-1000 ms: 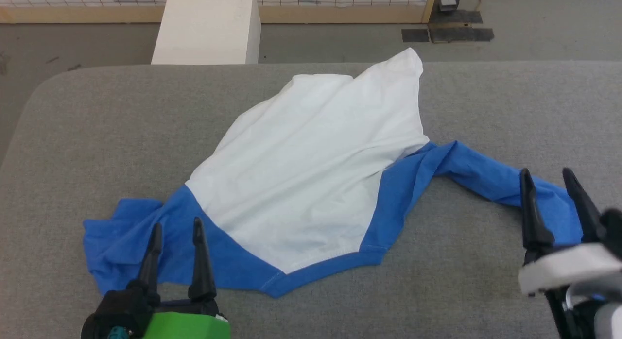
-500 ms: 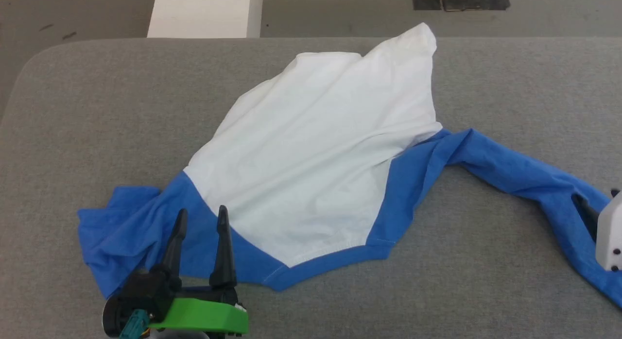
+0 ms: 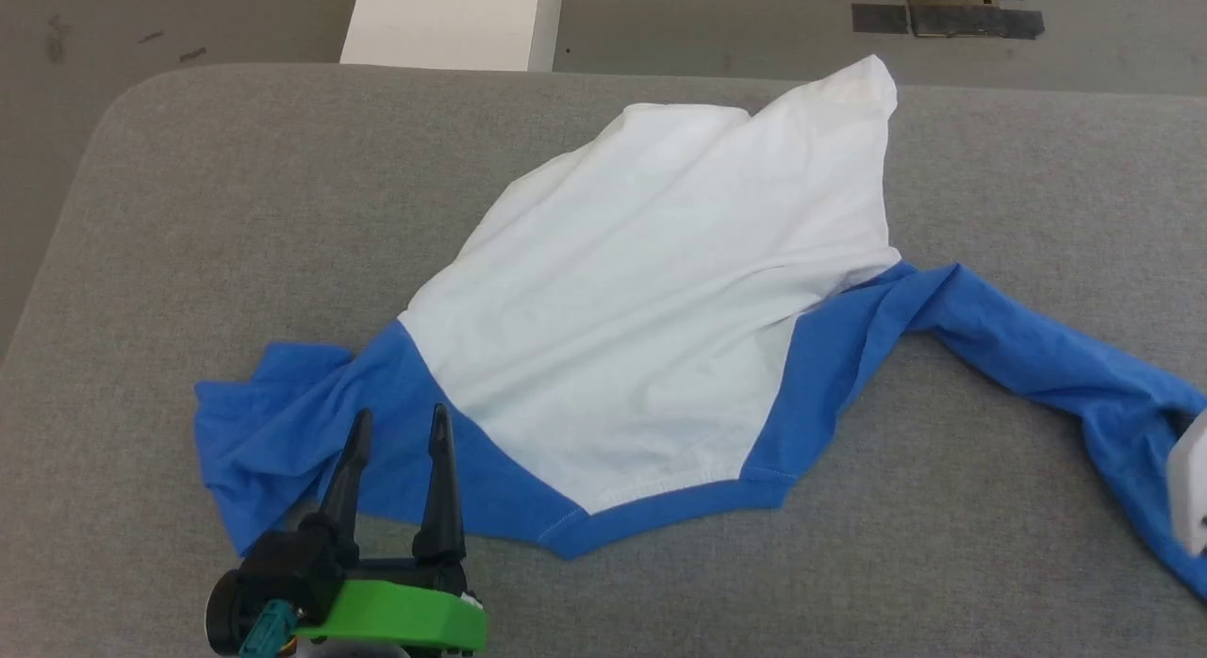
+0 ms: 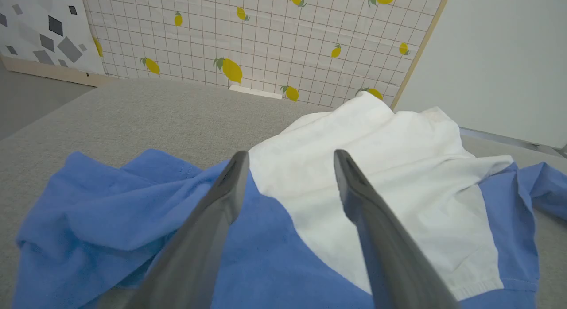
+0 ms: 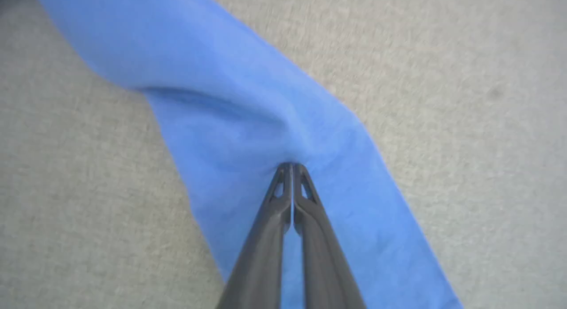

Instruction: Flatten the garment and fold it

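Since a second earlier, the right hand [image 5: 290, 164] had closed from wide apart onto the right sleeve [image 3: 1037, 361], pinching a fold of blue cloth. The left hand [image 3: 400, 413] stood wide open, holding nothing, above the bunched left sleeve [image 3: 264, 422]. The garment [image 3: 660, 290] lay on the grey table [image 3: 189, 215], neck band nearest the robot, body wrinkled and skewed. Flattening was judged barely begun; both sleeves needed spreading, and no fold had been made

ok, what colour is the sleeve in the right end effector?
Bright blue; the sleeve shows best in the right wrist view.
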`<state>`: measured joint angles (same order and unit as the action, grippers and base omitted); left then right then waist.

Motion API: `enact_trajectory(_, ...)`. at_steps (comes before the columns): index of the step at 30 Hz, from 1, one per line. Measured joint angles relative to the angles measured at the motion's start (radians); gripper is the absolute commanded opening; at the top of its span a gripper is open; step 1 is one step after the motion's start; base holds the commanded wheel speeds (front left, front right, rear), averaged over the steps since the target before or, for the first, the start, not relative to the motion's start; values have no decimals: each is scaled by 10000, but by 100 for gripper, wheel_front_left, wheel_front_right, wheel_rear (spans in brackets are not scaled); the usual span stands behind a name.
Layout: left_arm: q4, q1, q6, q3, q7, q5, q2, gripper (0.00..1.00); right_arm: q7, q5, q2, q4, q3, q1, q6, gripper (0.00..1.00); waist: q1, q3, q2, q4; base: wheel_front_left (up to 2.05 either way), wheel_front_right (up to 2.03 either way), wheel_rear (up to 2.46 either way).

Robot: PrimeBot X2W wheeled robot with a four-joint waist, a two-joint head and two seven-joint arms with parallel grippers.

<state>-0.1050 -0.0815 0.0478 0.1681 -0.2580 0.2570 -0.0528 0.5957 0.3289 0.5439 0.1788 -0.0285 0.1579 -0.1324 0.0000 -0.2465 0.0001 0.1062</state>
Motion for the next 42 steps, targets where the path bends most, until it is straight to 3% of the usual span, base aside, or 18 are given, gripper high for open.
enact_trajectory(6, -25, 5, 2, 44, 0, 0, 0, 100, -1383, -903, 1133, -282, -587, 1447, 0, 0, 0, -34, 0, -59, 0, 0, 0)
enact_trajectory(11, -27, 16, 8, 140, 0, 86, 2, 100, -1647, -1197, 1735, -81, -1083, 1715, 2, 3, 0, -117, 0, 92, 0, 0, 0)
enact_trajectory(12, -31, 16, 19, 144, 0, 98, 2, 100, -1649, -1137, 1709, -63, -1091, 1708, 0, 37, 0, -139, 0, 126, 0, 0, 0)
enact_trajectory(13, -44, 15, 25, 142, 0, 100, 2, 100, -1707, -1030, 1584, -69, -1147, 1708, 0, 64, 0, -173, 0, 150, 0, 0, 0)
enact_trajectory(14, -52, 15, 42, 142, 0, 100, 0, 100, -1768, -918, 1434, -71, -1239, 1708, 0, 100, 0, -205, 0, 163, 0, 0, 0)
enact_trajectory(19, -42, 19, 56, 161, 0, 100, 2, 100, -2238, -472, 146, -155, -1661, 1662, 0, 100, 0, -325, 0, 251, 0, 0, 0)
enact_trajectory(25, -52, 28, 54, 69, 0, 98, 2, 100, -2313, 163, -792, -740, -1567, 1642, 2, 100, 0, -331, 0, 182, 0, 0, 0)
enact_trajectory(30, -29, 32, 44, 117, 0, 115, 2, 100, -125, 1323, -846, -1139, -1018, 1396, 2, 100, 0, -344, 0, 86, 0, 0, 0)
enact_trajectory(34, -6, 53, 44, 209, 0, 171, 2, 100, 1513, 1574, -610, -1317, -966, 700, 2, 100, 0, -410, 0, 87, 0, 0, 0)
enact_trajectory(38, 8, 178, 13, 297, 0, 213, 2, 100, 1875, 1469, -623, -1208, -1241, 254, 2, 100, 0, -528, 0, 150, 0, 0, 0)
enact_trajectory(42, 46, 271, -31, 291, 0, 244, 2, 100, 1641, 1066, -1058, -644, -1300, 37, 2, 100, 0, -670, 0, 221, 0, 0, 0)
